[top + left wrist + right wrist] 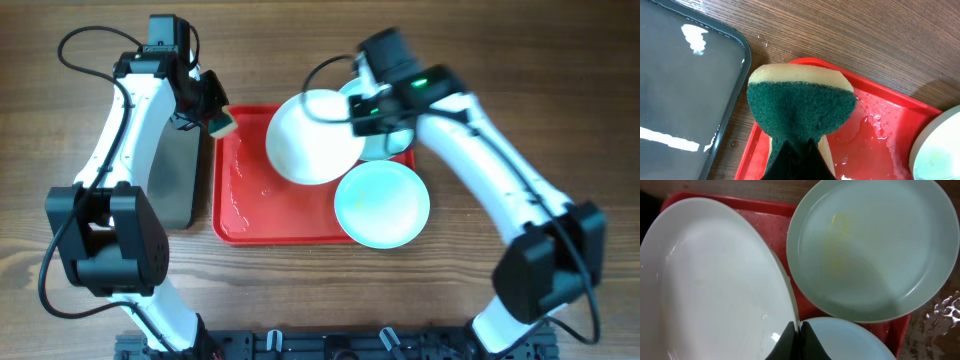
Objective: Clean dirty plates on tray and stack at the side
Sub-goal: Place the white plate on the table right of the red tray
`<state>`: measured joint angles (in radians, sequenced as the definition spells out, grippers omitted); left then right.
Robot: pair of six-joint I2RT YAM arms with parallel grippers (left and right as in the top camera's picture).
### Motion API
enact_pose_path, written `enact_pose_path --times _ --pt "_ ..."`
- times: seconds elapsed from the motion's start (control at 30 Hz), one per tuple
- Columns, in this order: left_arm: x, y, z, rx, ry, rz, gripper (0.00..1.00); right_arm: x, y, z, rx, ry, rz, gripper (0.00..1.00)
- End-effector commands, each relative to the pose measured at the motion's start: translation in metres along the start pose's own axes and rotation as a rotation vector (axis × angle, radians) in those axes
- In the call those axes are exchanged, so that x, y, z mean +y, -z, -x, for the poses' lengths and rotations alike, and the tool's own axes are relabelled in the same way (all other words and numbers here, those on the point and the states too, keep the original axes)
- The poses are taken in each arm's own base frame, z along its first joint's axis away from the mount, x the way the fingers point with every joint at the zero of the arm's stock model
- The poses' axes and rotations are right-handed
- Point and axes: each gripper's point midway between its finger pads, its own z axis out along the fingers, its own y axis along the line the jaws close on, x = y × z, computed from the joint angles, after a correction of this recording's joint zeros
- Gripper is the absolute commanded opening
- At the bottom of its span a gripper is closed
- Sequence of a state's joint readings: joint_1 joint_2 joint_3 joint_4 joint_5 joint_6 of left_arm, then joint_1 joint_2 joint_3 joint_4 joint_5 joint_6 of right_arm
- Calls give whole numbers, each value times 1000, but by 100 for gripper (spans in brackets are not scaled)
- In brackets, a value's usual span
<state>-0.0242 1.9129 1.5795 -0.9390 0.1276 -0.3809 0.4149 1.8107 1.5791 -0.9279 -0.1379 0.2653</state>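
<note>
The red tray (pixel 262 205) lies mid-table, wet inside. My right gripper (pixel 362 112) is shut on the rim of the cream-white plate (pixel 312 137) and holds it tilted above the tray's far side; the rim is pinched between the fingers (pixel 799 332) in the right wrist view, beside a pale turquoise plate (pixel 710 285). One pale turquoise plate (pixel 381 203) lies on the tray's right end and shows a yellowish smear (pixel 837 245). Another turquoise plate (pixel 385 140) sits under my right arm. My left gripper (pixel 212 112) is shut on a green and yellow sponge (pixel 800 107) over the tray's far left corner.
A dark metal tray (pixel 172 180) with water in it lies left of the red tray, also in the left wrist view (pixel 685 85). Bare wooden table (pixel 300 290) lies in front of the tray.
</note>
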Motion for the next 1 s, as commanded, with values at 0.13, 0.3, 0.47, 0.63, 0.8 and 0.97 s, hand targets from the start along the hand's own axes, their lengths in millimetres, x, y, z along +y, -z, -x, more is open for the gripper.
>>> enact_pose_path --times 0.13,0.3,0.47,0.63,0.8,0.97 --pt "-3 10 5 -30 13 -8 4 -135 69 2 -52 -334 23 4" --pt "-3 10 5 -27 14 -7 4 -238 82 -36 -46 -600 -163 4" --pt "-3 10 5 -27 14 -7 4 -295 70 -95 23 -801 -321 4" --pt "-3 10 5 -27 14 -7 4 -303 32 -130 44 -908 -349 4" --pt "-3 10 5 -27 14 -7 4 -305 2 -156 46 -910 -365 4" --pt "-3 10 5 -27 14 -7 4 -295 -2 -153 53 -905 -301 18"
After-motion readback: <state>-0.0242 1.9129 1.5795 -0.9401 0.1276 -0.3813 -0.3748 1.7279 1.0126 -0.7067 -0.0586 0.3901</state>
